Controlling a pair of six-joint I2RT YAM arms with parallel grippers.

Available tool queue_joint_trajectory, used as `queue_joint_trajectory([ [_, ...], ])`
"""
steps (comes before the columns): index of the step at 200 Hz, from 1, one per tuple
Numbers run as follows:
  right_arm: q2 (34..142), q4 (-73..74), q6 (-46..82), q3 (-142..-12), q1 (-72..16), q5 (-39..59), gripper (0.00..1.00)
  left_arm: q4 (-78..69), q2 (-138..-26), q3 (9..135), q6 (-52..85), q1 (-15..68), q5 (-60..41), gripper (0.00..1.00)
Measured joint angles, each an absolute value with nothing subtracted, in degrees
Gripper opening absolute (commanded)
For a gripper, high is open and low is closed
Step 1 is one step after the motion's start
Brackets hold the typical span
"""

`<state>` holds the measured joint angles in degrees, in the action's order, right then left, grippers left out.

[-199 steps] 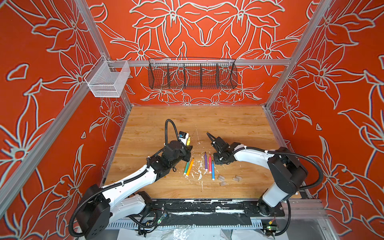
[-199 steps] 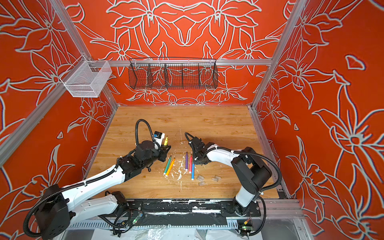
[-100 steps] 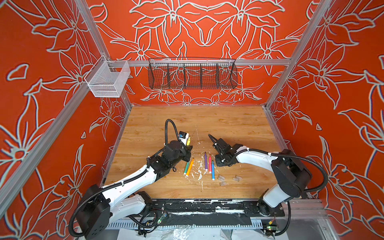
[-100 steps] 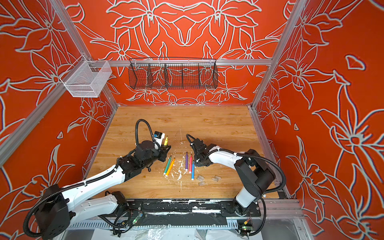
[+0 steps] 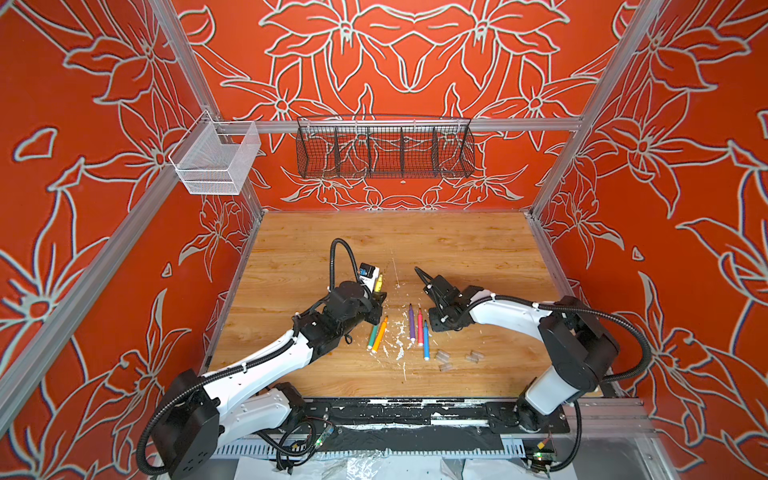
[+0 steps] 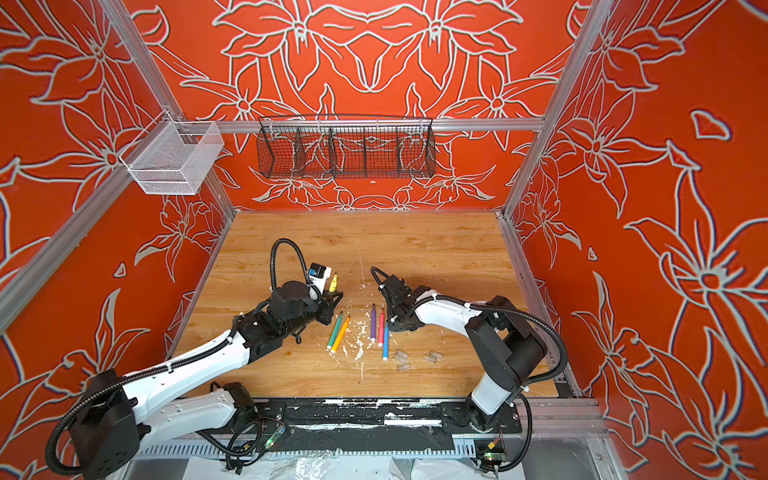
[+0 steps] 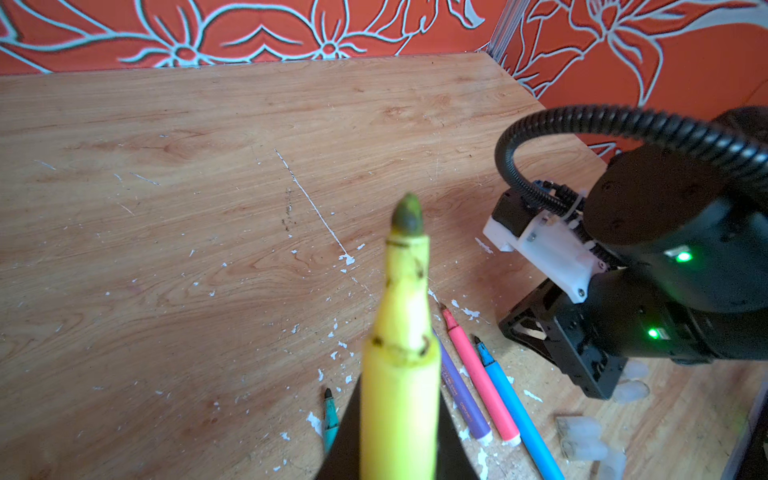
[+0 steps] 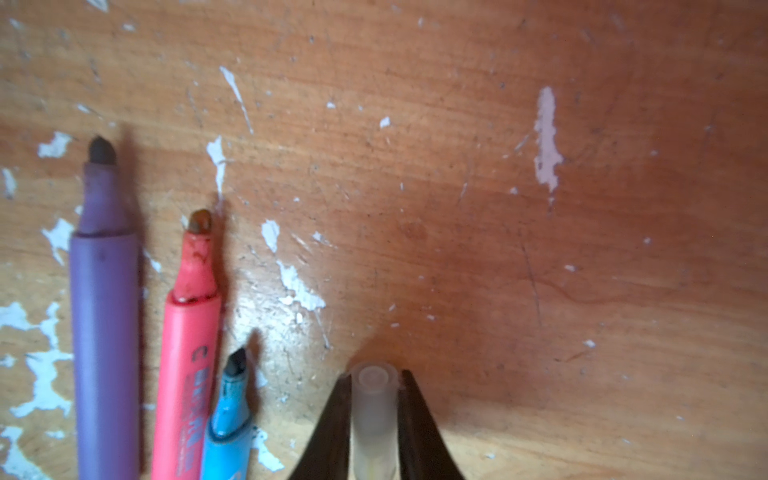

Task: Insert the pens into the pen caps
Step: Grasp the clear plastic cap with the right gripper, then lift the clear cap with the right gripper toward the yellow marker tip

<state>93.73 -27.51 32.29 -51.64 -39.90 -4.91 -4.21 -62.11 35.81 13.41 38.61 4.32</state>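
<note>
My left gripper (image 7: 399,436) is shut on the yellow pen (image 7: 401,365), which points tip-up and away over the wooden table; both top views show that pen (image 5: 379,284) (image 6: 333,282) raised left of centre. My right gripper (image 8: 374,386) is shut on a clear pen cap (image 8: 374,411), low over the table beside the lying pens. The green pen (image 5: 372,336), orange pen (image 5: 380,333), purple pen (image 5: 412,322), pink-red pen (image 5: 420,328) and blue pen (image 5: 426,340) lie uncapped. Five loose clear pen caps (image 5: 441,355) (image 5: 445,366) (image 5: 473,356) lie near the right arm.
White paint flecks (image 5: 400,332) dot the wooden table (image 5: 478,249) between the pens. A black wire basket (image 5: 384,147) hangs on the back wall and a white mesh basket (image 5: 214,160) on the left rail. Orange walls close in three sides.
The right arm's elbow has swung slightly to the right while its gripper stays low beside the pens. The left arm holds still with the yellow pen.
</note>
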Motion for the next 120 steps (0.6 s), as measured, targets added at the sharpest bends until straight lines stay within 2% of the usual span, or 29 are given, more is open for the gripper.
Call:
queue_joint_trajectory([
  [45,93.58,-27.59,32.36,-51.64,-39.9,-5.78,0.09,-6.07,-61.69,34.37,13.63,38.61,2.81,0.0],
  [68,92.64,-28.51,32.71,-51.16,-40.01,-7.94,0.08,-6.09,-61.3,33.43,14.22,38.61,2.04,0.0],
  [103,83.4,-31.62,34.94,-51.51,-40.01,-10.02,0.08,-7.42,-58.17,31.48,14.22,38.61,-0.32,0.0],
  [120,78.13,-31.64,36.29,-53.49,-40.01,-10.28,0.04,-8.05,-55.94,30.28,14.37,38.61,-1.32,0.0],
])
